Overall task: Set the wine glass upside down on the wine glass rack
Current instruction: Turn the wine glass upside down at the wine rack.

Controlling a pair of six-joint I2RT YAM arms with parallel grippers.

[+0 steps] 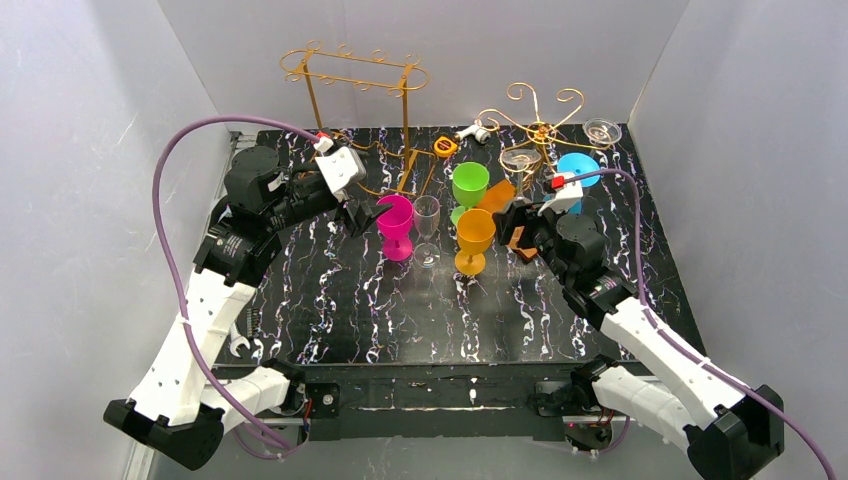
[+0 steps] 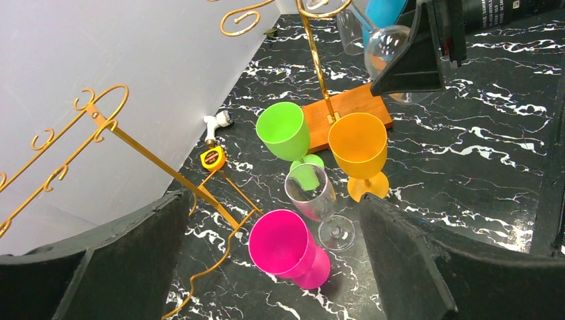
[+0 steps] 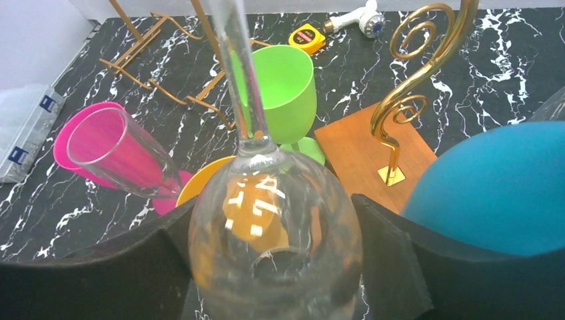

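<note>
My right gripper (image 1: 517,222) is opening around the bowl of a clear wine glass (image 3: 276,233), upside down with its stem (image 3: 241,73) pointing up. In the top view its foot (image 1: 519,158) sits just beside the gold scroll rack (image 1: 540,125), which stands on a wooden base (image 3: 373,143). A blue glass (image 1: 577,168) and another clear glass (image 1: 602,130) hang at that rack. My left gripper (image 1: 365,215) is open, its jaws wide and well above an upright pink glass (image 2: 286,247) without touching it.
A clear flute (image 1: 427,228), an orange glass (image 1: 475,238) and a green glass (image 1: 469,186) stand mid-table. A tall gold frame rack (image 1: 355,75) stands back left. A yellow tape measure (image 1: 445,147) and a white object (image 1: 476,131) lie at the back.
</note>
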